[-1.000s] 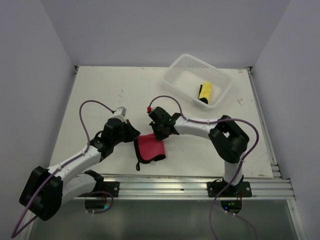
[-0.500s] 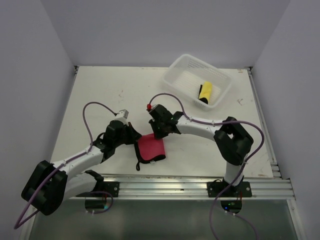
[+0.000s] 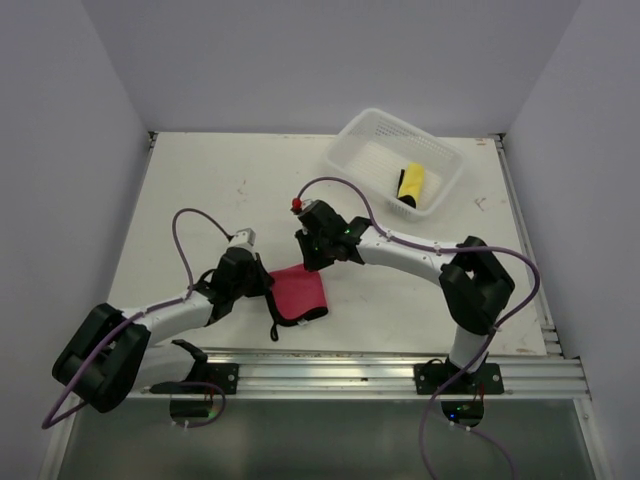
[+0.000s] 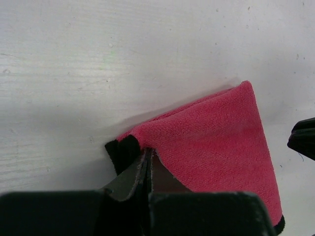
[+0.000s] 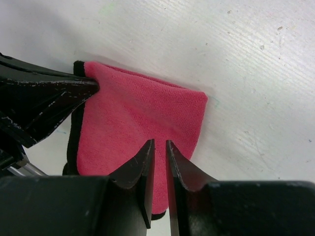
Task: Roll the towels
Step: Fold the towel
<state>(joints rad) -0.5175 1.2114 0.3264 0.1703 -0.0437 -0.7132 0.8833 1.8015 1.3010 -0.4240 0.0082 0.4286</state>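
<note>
Pink towel [image 3: 300, 292], trimmed in black, folded flat on the white counter [image 3: 220, 190] near the front edge, between the two hands. From above roughly as wide as long, so no firm long axis. Black trim down the left side and along the near edge, a plain pink edge facing far right. From the left wrist, wedge-shaped: narrow at the pinched corner, widening away from it.

Left hand [image 3: 262, 282] low at the towel's far-left corner, fingers pressed together with the black-edged corner nipped between the tips. Right hand [image 3: 314, 262] over the far edge of the towel, fingers parted by only a narrow slit, pink cloth showing through the gap, nothing held.

Well apart, at the far right of the counter, a white mesh basket [image 3: 345, 140] set at an angle. Inside it a rolled yellow towel [image 3: 411, 183], long axis near to far, black end toward the front.
</note>
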